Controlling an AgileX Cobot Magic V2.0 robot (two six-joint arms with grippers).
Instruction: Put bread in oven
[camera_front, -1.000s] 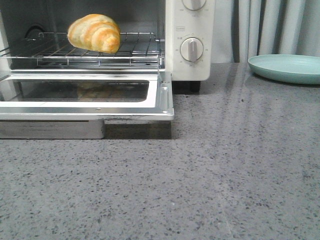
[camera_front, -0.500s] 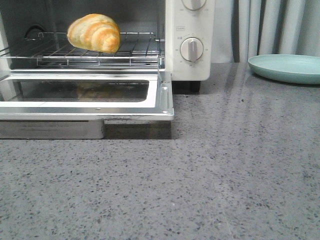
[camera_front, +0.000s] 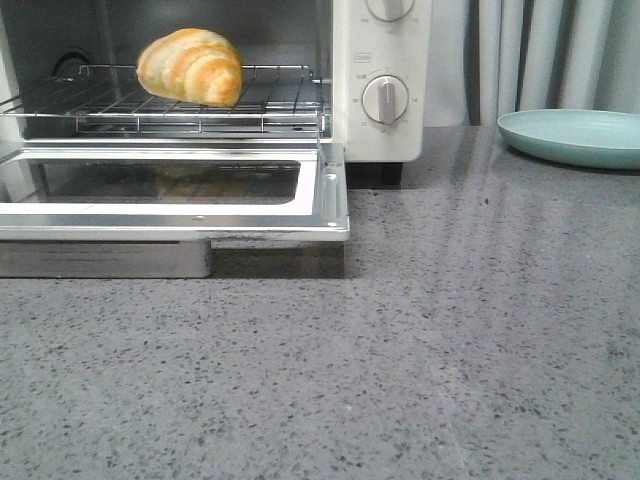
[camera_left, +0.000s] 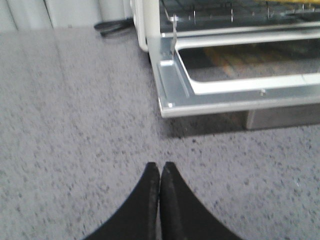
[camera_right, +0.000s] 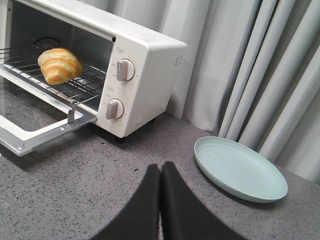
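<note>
The bread (camera_front: 190, 66), a golden croissant-shaped roll, lies on the wire rack (camera_front: 250, 100) inside the white oven (camera_front: 380, 130), whose glass door (camera_front: 170, 190) hangs open and flat. It also shows in the right wrist view (camera_right: 60, 65). Neither gripper shows in the front view. My left gripper (camera_left: 160, 167) is shut and empty over the counter, short of the door's corner (camera_left: 167, 102). My right gripper (camera_right: 160, 167) is shut and empty over the counter, between the oven (camera_right: 150, 75) and the plate.
A pale green plate (camera_front: 575, 135) sits on the grey speckled counter to the right of the oven; it also shows in the right wrist view (camera_right: 239, 169). Grey curtains (camera_right: 250, 65) hang behind. A black cord (camera_left: 112, 27) lies by the oven's left side.
The front view has shifted very slightly; the bread, oven door and plate stay where they were.
</note>
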